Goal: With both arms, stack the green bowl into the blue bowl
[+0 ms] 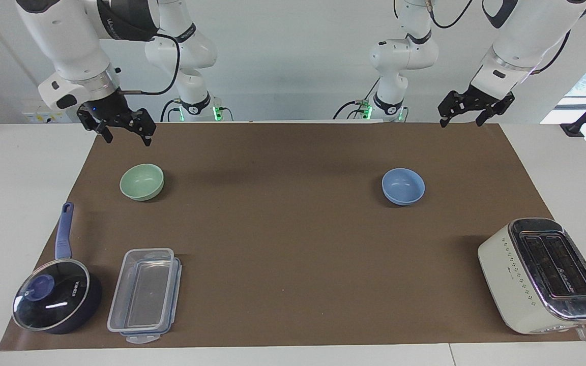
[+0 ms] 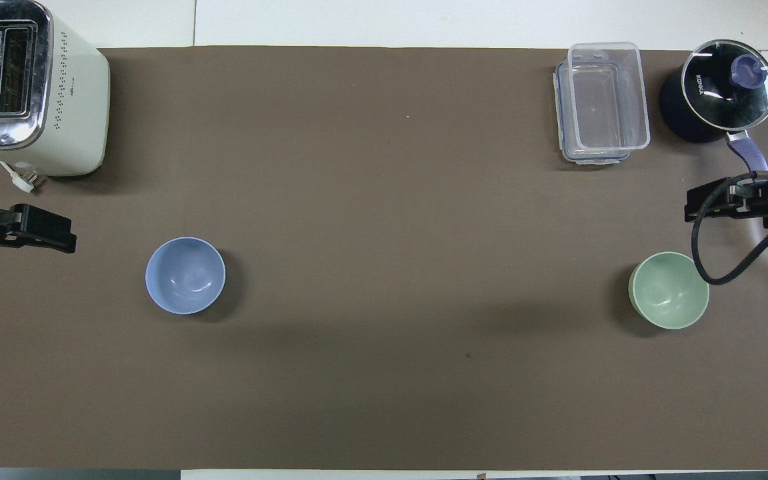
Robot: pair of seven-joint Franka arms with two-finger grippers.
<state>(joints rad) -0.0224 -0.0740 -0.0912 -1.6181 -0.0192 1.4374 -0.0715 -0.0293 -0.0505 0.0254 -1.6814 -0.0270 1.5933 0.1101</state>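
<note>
Overhead view: green bowl (image 2: 669, 290) upright, mouth up.

Both arms white, rounded glossy shells, black joint bands, black cables looping off the wrists. Black two-finger left gripper (image 1: 463, 122) upper right, right gripper (image 1: 126, 138) upper left. Green base lights.

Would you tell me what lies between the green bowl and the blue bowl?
Nothing: between green bowl and blue bowl only bare brown mat, clearest overhead.
</note>
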